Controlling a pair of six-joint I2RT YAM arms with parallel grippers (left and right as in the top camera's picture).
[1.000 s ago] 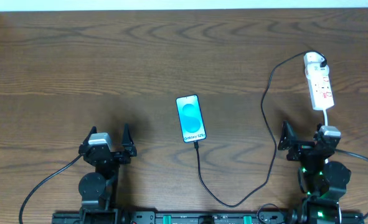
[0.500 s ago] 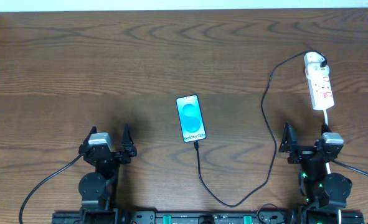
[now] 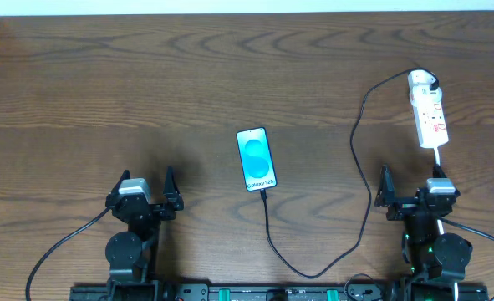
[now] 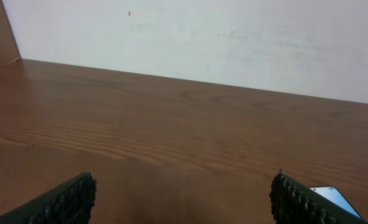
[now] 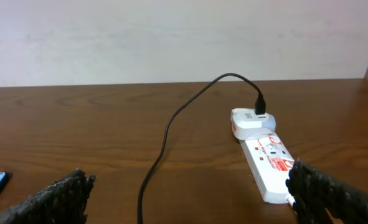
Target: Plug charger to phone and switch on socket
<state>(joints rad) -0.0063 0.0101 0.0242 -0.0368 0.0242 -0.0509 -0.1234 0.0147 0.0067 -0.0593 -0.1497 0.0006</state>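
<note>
Nearest the base, the left gripper [image 3: 144, 191] is seen with its jaws spread wide and nothing between them. The right gripper [image 3: 411, 191] is likewise opened wide and empty. Their black fingers [image 5: 59, 198] are ribbed and look rubbery.

Between the two arms, the thin black cable of the charger [image 3: 267, 230] lies in a loose loop on the dark wooden table [image 3: 79, 84], whose grain is clearly visible. One end is brought up to the lower edge of the phone [image 3: 256, 159], and the plug appears to be seated there, though this is too small to confirm. The phone is a flat, glossy rectangle lying face up near the middle of the table, with its blue screen lit. It is placed between the arms and well apart from both.

Farther away, the socket [image 3: 431, 119] lies almost straight ahead of the right gripper, a little to its right. Its long axis runs away from that gripper, only slightly tilted. It is a narrow strip of smooth white plastic with red markings [image 5: 274, 155] on top. At its far end the white adapter [image 3: 420, 81] is plugged in. The right arm is clearly the nearer one, so the switch is judged to be its work. Whether the switch is already pressed cannot be told.
</note>
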